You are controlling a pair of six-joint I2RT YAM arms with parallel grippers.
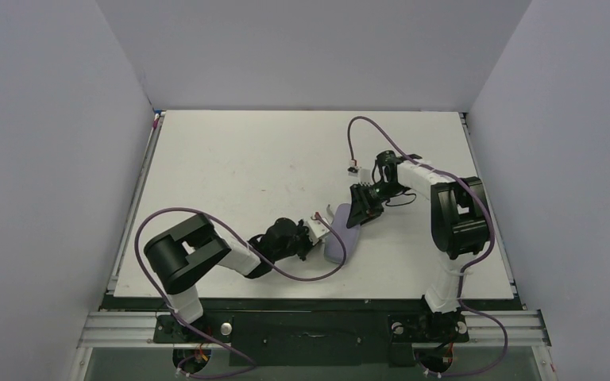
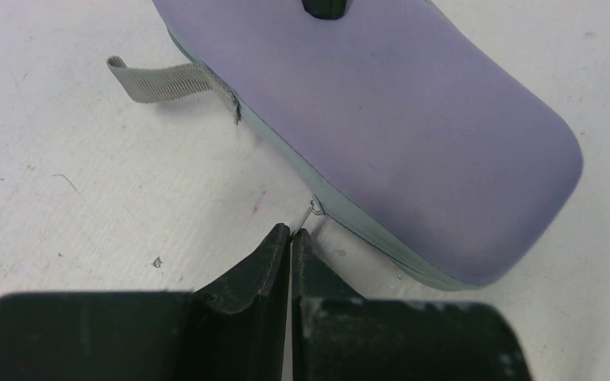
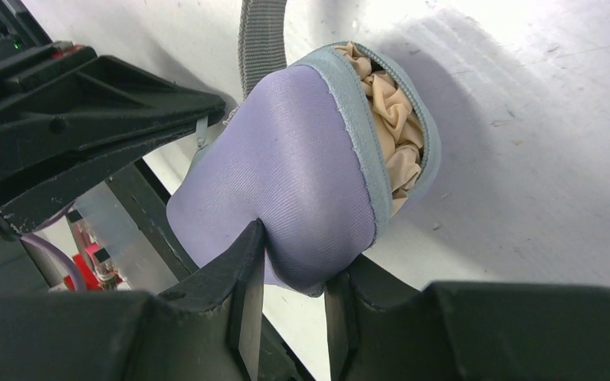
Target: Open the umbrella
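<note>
With the left gripper [image 2: 290, 236], pinching fully closed on the thin metal zipper pull [image 2: 314, 208] at the pouch's near seam, lower centre of the left wrist view. Holding it only by the very tips, so probably needing a slow draw straight along the grey-green zipper band [image 2: 353, 224], never away from it, to avoid slipping off. Clamping, with the right gripper [image 3: 294, 278], the rounded end of the lavender pouch [image 3: 286, 182] and bracing it on the white table [image 1: 230, 159]; keeping that clamp firm while unzipping. Peeking through the parted zipper, upper centre of the right wrist view: the folded tan umbrella [image 3: 393, 127], lying inside the pouch, just below centre in the top view. Leaving the grey strap [image 2: 167, 79] alone at upper left.
</note>
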